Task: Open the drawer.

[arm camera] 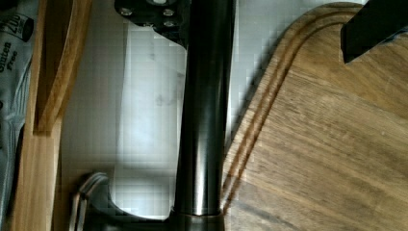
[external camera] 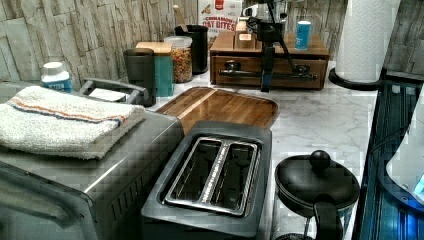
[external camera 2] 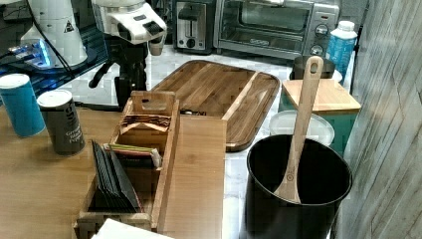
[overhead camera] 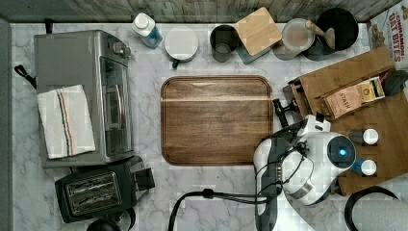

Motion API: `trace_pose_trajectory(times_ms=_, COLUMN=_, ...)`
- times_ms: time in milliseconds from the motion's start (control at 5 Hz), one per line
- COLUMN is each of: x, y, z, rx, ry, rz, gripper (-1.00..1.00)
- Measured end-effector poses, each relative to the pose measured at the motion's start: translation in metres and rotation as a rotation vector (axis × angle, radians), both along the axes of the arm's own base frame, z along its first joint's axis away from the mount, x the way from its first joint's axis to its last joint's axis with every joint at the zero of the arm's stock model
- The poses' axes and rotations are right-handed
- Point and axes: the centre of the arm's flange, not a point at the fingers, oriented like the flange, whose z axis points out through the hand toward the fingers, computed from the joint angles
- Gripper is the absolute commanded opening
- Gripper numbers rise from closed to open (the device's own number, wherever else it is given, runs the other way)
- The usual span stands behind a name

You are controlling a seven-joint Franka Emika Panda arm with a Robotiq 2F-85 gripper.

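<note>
The drawer (external camera: 240, 81) sits in the front of a wooden organizer (overhead camera: 346, 72) on the top view's right. Its front rim (arm camera: 45, 96) stands a little out from the organizer, and packets show inside it. The long black bar handle (arm camera: 202, 120) runs across the drawer front (external camera: 292, 76). My gripper (overhead camera: 283, 108) points down at the handle (external camera: 266, 80). In the wrist view the gripper (arm camera: 262, 43) is open, with the bar between its fingers (arm camera: 370, 29) and close against the one nearer the drawer.
A dark-brown wooden board (overhead camera: 216, 120) lies on the marble counter right beside the handle. Two cans (external camera 2: 59, 122) and a box of tea packets (external camera 2: 144, 124) stand on the organizer. Canisters (overhead camera: 257, 31) line the back wall; a toaster oven (overhead camera: 82, 96) and toaster (overhead camera: 94, 192) are on the top view's left.
</note>
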Motion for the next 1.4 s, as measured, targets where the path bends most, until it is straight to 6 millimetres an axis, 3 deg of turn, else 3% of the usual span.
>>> trace_pose_trajectory(times_ms=200, x=-0.005, y=0.012, z=0.002, rx=-0.005, ry=-0.012, rz=-0.033, gripper=1.00)
trace_pose_trajectory(times_ms=400, x=-0.017, y=0.038, z=0.005, rx=-0.009, ry=-0.009, rz=-0.003, gripper=1.00)
trace_pose_trajectory(times_ms=800, x=-0.040, y=0.108, z=0.007, rx=0.016, ry=0.010, rz=0.006, gripper=1.00)
trace_pose_trajectory(times_ms=1000, x=-0.045, y=0.134, z=0.006, rx=0.023, ry=0.021, rz=0.061, gripper=1.00)
trace_pose_trajectory(times_ms=1200, x=-0.045, y=0.151, z=0.005, rx=0.034, ry=0.050, rz=0.102, gripper=1.00)
trace_pose_trajectory(times_ms=1400, x=-0.047, y=0.158, z=0.007, rx=0.038, ry=0.078, rz=0.037, gripper=1.00)
